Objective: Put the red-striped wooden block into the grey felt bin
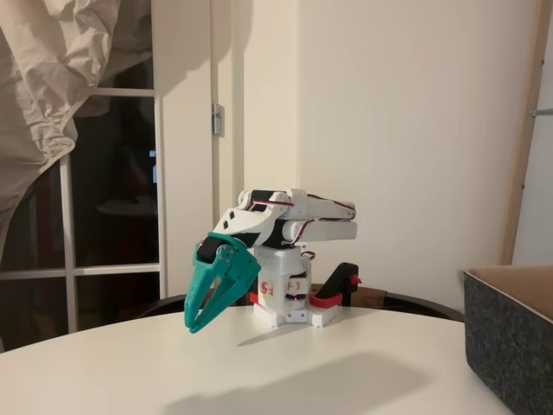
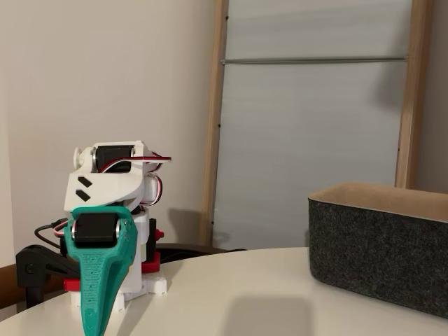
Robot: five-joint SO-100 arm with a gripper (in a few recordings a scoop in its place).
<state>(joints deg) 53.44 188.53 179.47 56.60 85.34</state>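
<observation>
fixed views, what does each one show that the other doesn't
In a fixed view: a dark window, a crumpled cloth, and the pincer seen side-on. In a fixed view: a wood-framed panel and the grey felt bin with its long wall and tan rim. Both fixed views share the white arm, teal pincer, bin and white table.

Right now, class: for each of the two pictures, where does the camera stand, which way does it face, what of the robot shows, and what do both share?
A fixed view: low at table height, facing the folded arm side-on, a window behind; the teal claw points down-left; the grey felt bin sits at right.
The other fixed view: low, facing the claw nearly edge-on, the wall behind; the bin stands right.
Shared: arm, bin, white table.
</observation>
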